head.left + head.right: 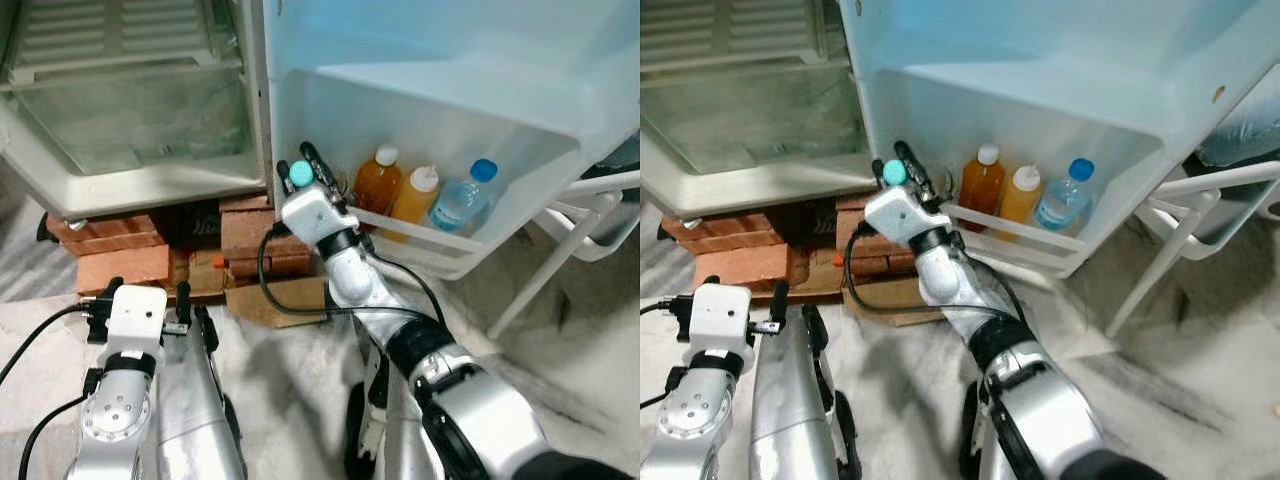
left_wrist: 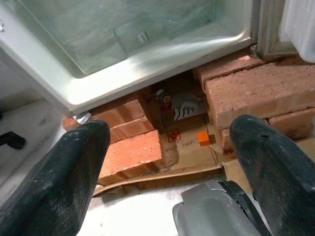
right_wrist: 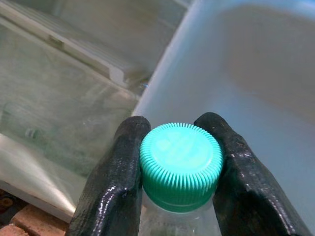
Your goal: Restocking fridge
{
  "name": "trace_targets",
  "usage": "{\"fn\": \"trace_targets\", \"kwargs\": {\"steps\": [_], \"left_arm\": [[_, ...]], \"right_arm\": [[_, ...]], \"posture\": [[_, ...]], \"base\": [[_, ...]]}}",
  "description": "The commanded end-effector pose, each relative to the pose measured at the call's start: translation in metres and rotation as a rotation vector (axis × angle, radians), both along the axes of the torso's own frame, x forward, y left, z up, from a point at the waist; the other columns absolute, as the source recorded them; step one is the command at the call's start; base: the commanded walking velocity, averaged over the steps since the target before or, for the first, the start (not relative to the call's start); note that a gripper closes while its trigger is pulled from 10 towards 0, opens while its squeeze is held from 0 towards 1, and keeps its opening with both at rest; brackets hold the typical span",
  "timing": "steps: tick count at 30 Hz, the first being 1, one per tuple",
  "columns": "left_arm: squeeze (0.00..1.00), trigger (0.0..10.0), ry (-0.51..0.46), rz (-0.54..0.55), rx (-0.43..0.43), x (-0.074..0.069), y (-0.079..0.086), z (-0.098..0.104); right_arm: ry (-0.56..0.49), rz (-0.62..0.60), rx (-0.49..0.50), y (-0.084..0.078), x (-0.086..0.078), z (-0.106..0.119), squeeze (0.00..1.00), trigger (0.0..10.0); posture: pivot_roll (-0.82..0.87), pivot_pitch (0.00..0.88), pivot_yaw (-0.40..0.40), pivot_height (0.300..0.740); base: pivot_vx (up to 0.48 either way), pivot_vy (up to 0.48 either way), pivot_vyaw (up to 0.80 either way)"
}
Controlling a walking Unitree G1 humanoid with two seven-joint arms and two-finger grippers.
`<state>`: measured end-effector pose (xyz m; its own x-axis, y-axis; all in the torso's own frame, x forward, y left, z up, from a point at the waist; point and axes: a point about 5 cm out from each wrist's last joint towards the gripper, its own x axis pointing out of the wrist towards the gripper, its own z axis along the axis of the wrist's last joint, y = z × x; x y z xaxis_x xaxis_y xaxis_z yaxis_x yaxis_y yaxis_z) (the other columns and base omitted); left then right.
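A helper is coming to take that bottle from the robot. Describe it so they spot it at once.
Look at the open fridge door and its bottom shelf. At that shelf's left end, the right gripper pinches a clear bottle by its neck. It alone has a teal cap; the shelved bottles have white or blue ones.

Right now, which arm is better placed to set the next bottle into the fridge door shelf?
The right. The right gripper is shut on the teal-capped bottle, raised at the near end of the door shelf beside the orange bottles. The left gripper is low, open and empty, facing the bricks.
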<state>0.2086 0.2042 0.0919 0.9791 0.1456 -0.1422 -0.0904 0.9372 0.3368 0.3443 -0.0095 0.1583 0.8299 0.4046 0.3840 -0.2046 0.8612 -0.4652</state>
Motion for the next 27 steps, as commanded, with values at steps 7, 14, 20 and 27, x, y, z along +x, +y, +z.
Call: {"fn": "trace_targets", "kwargs": {"steps": [7,14,20,27], "left_arm": [[0.00,10.0,0.021,-0.008,0.004,0.006,-0.002,-0.005],[0.00,10.0,-0.002,0.009,0.016,0.017,-0.001,-0.005],[0.00,10.0,-0.018,0.003,0.004,0.028,-0.004,-0.005],[0.00,10.0,-0.032,0.004,0.005,0.036,-0.002,-0.005]], "right_arm": [[0.166,0.025,0.067,-0.010,0.010,-0.005,1.00,10.0],[0.101,0.086,0.152,-0.022,0.013,0.021,1.00,10.0],[0.072,0.140,0.217,-0.043,0.012,0.038,1.00,10.0],[0.046,0.180,0.238,-0.055,0.000,0.044,1.00,10.0]], "posture": [[0.20,0.257,-0.065,0.452],[0.18,0.219,-0.064,0.452],[0.16,0.177,-0.066,0.452],[0.13,0.127,-0.062,0.452]], "base": [[0.000,0.000,0.00],[0.000,0.000,0.00],[0.000,0.000,0.00],[0.000,0.000,0.00]]}}
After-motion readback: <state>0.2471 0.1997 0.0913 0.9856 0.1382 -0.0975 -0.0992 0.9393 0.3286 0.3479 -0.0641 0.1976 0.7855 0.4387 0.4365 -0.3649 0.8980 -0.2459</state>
